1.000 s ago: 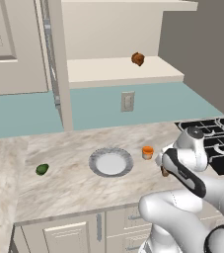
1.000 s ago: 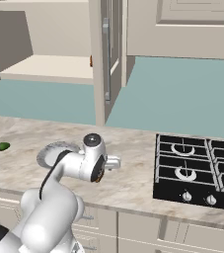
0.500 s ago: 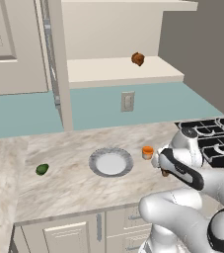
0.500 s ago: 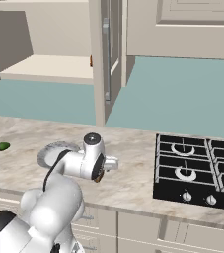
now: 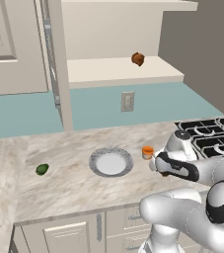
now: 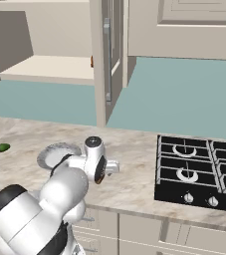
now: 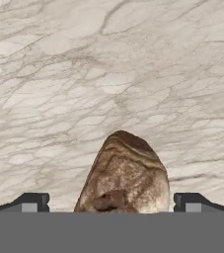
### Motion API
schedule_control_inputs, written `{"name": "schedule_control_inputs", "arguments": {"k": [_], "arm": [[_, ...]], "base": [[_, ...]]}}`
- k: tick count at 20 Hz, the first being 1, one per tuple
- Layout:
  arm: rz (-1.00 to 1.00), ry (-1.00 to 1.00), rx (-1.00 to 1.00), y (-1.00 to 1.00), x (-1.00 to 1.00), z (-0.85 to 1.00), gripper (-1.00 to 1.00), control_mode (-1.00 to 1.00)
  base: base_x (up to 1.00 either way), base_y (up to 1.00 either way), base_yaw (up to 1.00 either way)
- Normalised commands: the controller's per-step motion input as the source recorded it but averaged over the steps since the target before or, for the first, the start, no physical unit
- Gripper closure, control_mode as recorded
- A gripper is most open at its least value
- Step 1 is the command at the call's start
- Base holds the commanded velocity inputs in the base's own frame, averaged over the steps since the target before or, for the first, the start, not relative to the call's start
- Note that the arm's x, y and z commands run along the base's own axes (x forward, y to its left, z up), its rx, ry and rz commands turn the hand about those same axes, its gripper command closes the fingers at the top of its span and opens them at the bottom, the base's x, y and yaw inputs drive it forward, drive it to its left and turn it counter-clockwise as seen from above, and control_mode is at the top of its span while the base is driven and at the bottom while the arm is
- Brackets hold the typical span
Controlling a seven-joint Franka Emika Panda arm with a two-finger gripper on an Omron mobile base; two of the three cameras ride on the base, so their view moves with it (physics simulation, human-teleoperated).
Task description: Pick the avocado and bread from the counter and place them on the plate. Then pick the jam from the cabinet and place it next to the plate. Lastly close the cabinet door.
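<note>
Seen in the hand view, the tan-brown bread (image 7: 123, 170) lies on the marble counter (image 7: 108, 74). My gripper (image 7: 111, 205) is open and straddles it, one fingertip (image 7: 33, 202) standing clear on either side. From the left base, the gripper (image 5: 164, 171) hangs low over the counter, right of the plate (image 5: 110, 162), whose white centre is bare. A small orange jar stands on the counter between the plate and my hand. Farther left lies the dark green avocado (image 5: 42, 169), also seen from the right base as the avocado (image 6: 2, 147). The cabinet (image 5: 123, 69) is open.
The jam, a dark brown-orange lump (image 5: 138, 59), sits on the cabinet shelf. The open cabinet door (image 6: 107, 55) juts out edge-on above the counter. A black gas stove (image 6: 199, 169) lies right of my hand. Drawer fronts (image 5: 84, 232) run below the counter's front edge.
The arm's rear joints have risen behind the hand. The hand has barely shifted over the bread, and the jaws stay open.
</note>
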Motion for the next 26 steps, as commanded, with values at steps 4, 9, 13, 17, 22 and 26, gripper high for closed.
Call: {"name": "schedule_control_inputs", "arguments": {"k": [4, 9, 13, 17, 22, 26], "arm": [[0.0, 0.0, -0.03, 0.04, 0.04, -0.45, -1.0, -1.0], [0.0, 0.0, -0.01, 0.14, 0.12, -0.3, 1.0, -1.0], [0.0, 0.0, 0.0, 0.13, 0.0, -0.18, 1.0, -1.0], [0.03, -0.01, 0.0, 0.15, -0.02, -0.08, 1.0, -1.0], [0.03, -0.08, 0.0, 0.13, -0.32, 0.01, 1.0, -1.0], [0.02, -0.11, 0.0, 0.05, -0.58, 0.06, 1.0, -1.0]], "base": [[0.0, 0.0, 0.0], [0.0, 0.0, 0.0], [0.0, 0.0, 0.0], [0.0, 0.0, 0.0], [0.0, 0.0, 0.0], [0.0, 0.0, 0.0]]}}
